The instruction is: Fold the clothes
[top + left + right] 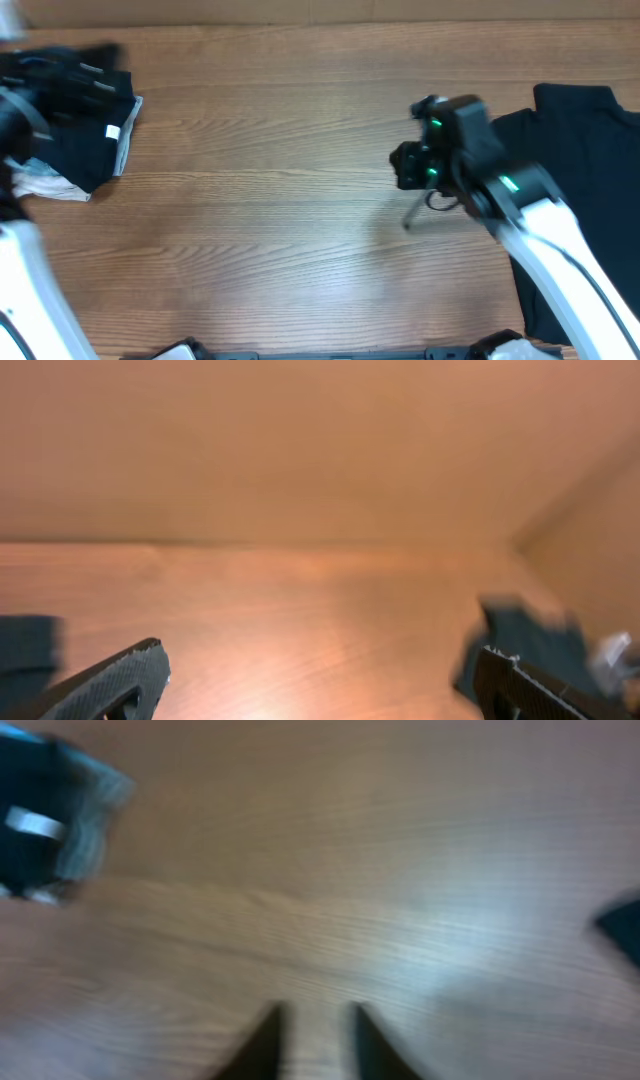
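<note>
A wooden table [280,200] fills the view. At its left end lies a pile [85,120] of folded black cloth, with a white tag showing at its right edge and pale cloth at its lower edge. The left arm [30,280] enters at the lower left corner, and its blurred dark head overlaps the pile. At the right end 1 black T-shirt [590,140] lies spread and runs off the frame. The right arm [550,235] crosses it. The right gripper [412,165], with 2 green lights, hangs over bare wood just left of that T-shirt; its jaws cannot be made out.
</note>
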Available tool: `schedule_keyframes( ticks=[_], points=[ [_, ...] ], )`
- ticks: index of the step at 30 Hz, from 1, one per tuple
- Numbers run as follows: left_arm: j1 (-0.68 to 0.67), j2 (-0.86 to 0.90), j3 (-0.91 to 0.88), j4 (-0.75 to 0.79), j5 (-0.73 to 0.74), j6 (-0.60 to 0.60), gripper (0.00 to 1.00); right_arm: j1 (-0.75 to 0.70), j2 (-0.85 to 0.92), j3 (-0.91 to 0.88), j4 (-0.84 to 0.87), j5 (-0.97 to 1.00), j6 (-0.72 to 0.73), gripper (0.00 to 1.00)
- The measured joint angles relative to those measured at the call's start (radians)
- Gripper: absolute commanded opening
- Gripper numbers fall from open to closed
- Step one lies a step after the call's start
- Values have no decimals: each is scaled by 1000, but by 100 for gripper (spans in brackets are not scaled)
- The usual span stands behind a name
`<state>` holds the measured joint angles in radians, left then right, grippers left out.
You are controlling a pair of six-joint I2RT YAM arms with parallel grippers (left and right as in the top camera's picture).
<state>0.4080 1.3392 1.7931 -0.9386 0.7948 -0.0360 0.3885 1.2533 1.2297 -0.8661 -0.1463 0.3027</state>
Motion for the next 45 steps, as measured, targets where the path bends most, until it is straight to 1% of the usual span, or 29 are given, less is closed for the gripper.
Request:
schedule_keyframes(
  ticks=[1,2,3,5,7,9,12,17,21,25,29,34,35,41,45],
  points=[
    [-76,-26,0,-34,-45,26,100,3,-57,2,6,8,-5,78],
    [-182,-60,0,-71,-119,58,100,4,-144,9,6,27,-15,100],
    [-242,-81,0,-92,-160,71,100,4,-194,13,8,39,-19,100],
    [-387,-139,0,-152,-303,100,100,4,-308,23,8,66,-27,100],
    [-504,-195,0,-206,-426,118,100,4,-404,29,8,84,-36,100],
    [-600,-251,1,-271,-534,129,100,4,-476,32,5,96,-39,100],
    [-683,-304,2,-356,-633,143,100,4,-543,33,-4,106,-42,100],
    [-710,-296,3,-375,-698,145,100,4,-577,33,-13,111,-42,100],
    [-710,-270,3,-375,-719,145,100,4,-575,32,-24,113,-42,100],
    [-710,-261,3,-375,-726,145,100,4,-575,32,-79,113,-42,100],
    [-710,-257,3,-375,-729,145,100,4,-575,32,-171,113,-42,100],
    [-710,-243,3,-375,-729,145,100,-5,-588,27,-385,129,-42,100],
    [-710,-239,3,-375,-729,145,100,-26,-609,22,-441,132,-42,100],
    [-710,-212,3,-375,-729,145,100,-88,-725,8,-612,135,-41,100],
    [-710,-189,3,-375,-729,145,100,-88,-774,-34,-585,135,-40,100]
  ],
)
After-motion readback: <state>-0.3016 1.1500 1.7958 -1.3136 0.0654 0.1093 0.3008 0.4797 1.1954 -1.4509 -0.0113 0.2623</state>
